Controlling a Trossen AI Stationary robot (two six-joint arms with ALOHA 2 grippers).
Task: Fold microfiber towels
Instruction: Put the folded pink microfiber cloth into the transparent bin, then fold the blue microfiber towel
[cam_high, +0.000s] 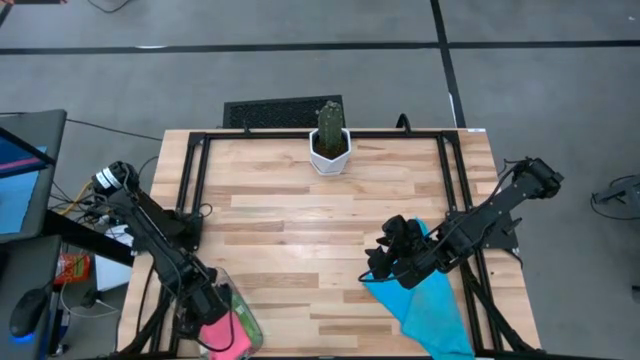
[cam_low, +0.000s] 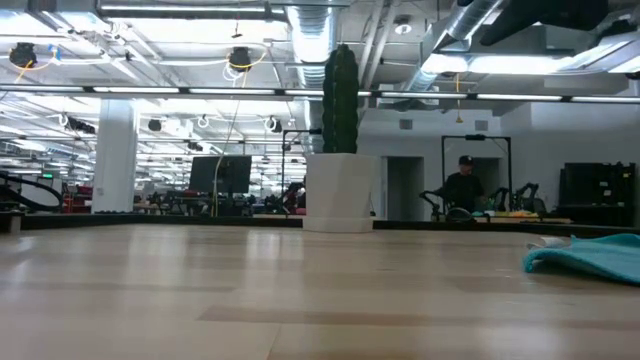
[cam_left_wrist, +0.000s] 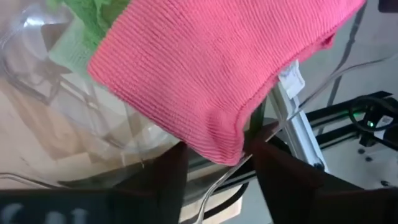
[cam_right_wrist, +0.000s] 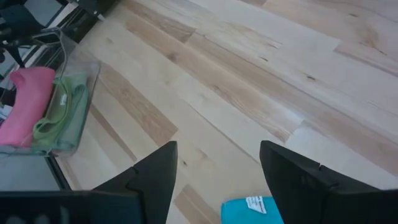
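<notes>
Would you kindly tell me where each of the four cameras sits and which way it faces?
High: overhead, straight down on the table; both arms show.
Low: at tabletop height, facing the planter and room; the right gripper shows at the top.
Left wrist: above the bin, facing the pink towel; own fingers show.
Right wrist: over bare wood, blue towel below; own fingers show.
Shared: the right wrist and high views both show the bin.

Pink towel (cam_high: 222, 335) and green towel (cam_high: 242, 318) bunched in near-left corner, blue towel (cam_high: 432, 305) crumpled at near-right
</notes>
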